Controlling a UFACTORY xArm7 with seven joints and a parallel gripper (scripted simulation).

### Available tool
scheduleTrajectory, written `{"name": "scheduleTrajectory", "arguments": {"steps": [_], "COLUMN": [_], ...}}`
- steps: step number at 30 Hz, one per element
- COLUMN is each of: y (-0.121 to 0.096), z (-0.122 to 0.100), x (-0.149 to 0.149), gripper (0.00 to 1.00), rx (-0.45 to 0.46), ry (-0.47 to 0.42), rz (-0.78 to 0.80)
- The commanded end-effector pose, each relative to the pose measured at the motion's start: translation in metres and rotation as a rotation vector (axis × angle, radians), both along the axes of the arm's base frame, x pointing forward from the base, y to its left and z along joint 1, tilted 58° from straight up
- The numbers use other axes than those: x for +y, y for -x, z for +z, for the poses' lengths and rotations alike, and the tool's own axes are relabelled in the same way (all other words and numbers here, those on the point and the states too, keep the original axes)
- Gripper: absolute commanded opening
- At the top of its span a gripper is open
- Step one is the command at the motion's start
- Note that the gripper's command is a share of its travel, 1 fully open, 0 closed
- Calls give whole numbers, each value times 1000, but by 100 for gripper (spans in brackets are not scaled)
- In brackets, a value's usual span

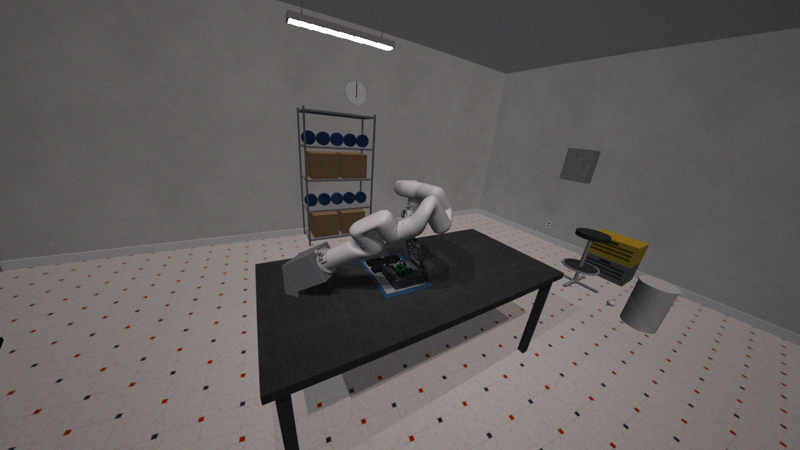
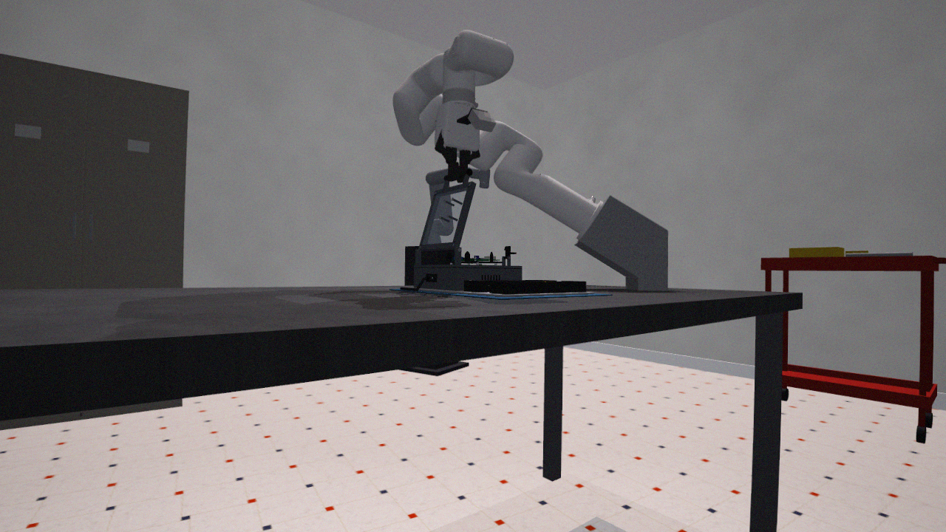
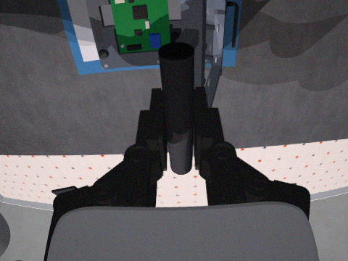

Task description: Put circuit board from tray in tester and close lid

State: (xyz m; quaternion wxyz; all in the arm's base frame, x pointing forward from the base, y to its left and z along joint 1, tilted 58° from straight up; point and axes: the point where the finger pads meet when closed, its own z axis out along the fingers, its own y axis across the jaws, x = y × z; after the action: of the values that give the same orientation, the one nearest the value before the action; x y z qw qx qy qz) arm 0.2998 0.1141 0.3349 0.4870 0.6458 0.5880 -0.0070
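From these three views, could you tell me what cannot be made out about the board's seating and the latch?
- Locating pins: wrist view, too small on the circuit board to see.
- Latch hook: blurred in the wrist view; in the exterior view, tiny beside the tester.

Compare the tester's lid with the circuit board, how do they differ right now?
The lid stands raised and tilted over the tester; the circuit board lies flat inside it. The lid is a dark frame with a see-through panel; the board is green. The gripper is shut on the lid's handle; nothing grips the board. Only the lid belongs to the tester.
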Motion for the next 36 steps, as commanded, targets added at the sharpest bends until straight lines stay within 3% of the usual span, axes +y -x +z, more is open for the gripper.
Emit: {"name": "scheduleTrajectory", "arguments": {"steps": [1,36], "y": [4,29], "z": [-4,-56], "x": [-1,-30], "gripper": [0,0], "rx": [-1,-1], "ry": [-1,-1], "rz": [3,3]}}
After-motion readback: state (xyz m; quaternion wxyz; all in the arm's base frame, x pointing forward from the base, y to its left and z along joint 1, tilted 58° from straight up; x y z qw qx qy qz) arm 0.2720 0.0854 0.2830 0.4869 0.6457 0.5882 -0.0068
